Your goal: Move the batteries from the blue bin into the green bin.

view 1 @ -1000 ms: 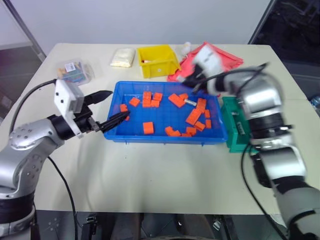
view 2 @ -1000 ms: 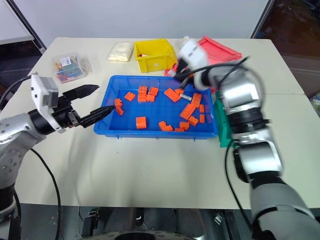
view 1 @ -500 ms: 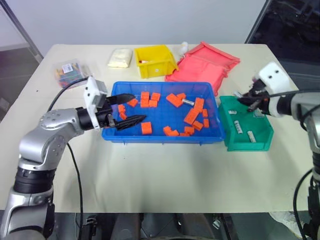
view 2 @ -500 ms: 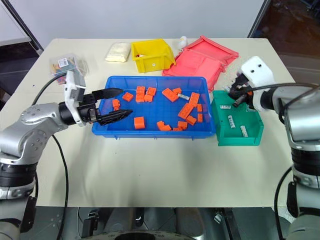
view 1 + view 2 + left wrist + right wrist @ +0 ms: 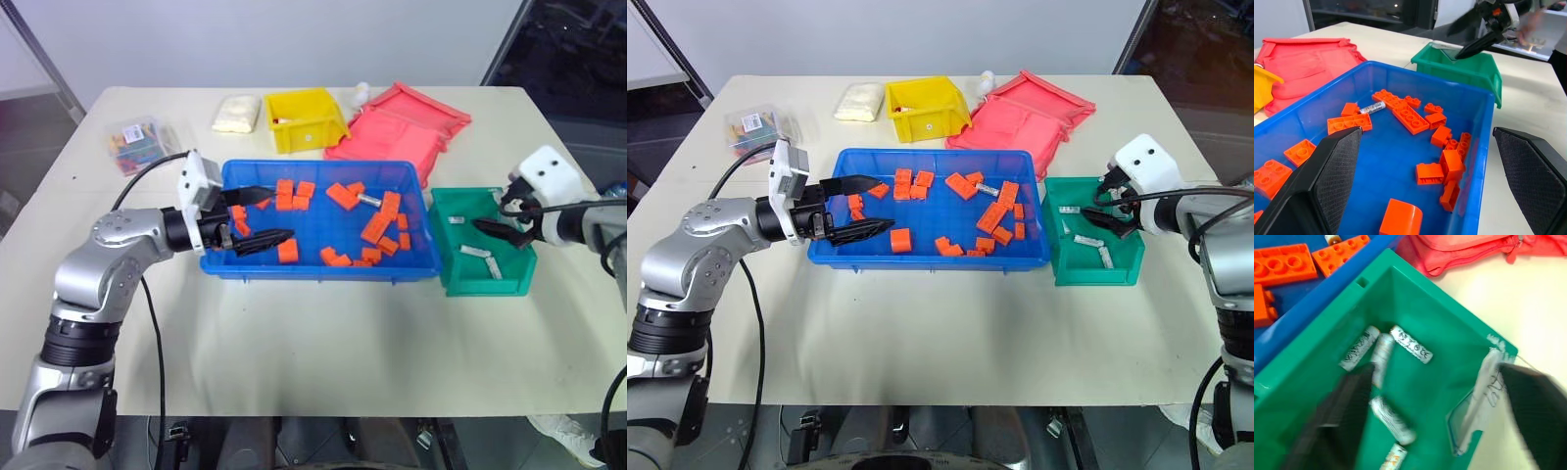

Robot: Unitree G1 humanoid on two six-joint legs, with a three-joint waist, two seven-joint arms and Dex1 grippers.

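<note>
Hanging over the green bin, my right pincer stood wide with nothing between its fingers. That bin sat at three o'clock of the blue bin, just beside it on the bench. Several batteries lay loose on its floor, some touching each other.

My left pincer was wide too and empty, reaching level over the nine o'clock end of the blue bin. One battery lay in there, flat on the floor near one o'clock, among orange blocks. A long block lay just beside it; I could not tell whether they touched.

I judged the battery light and stiff, a smooth metal cylinder with nothing soft to give under the pads. Round and slick as it was, it would likely roll or squirt out if pinched near an end or along its length. The place to take it was across the middle of the barrel, fingers square to its long axis. The neighbouring block left little room on one side, so a finger might nudge that block or catch it along with the battery.
</note>
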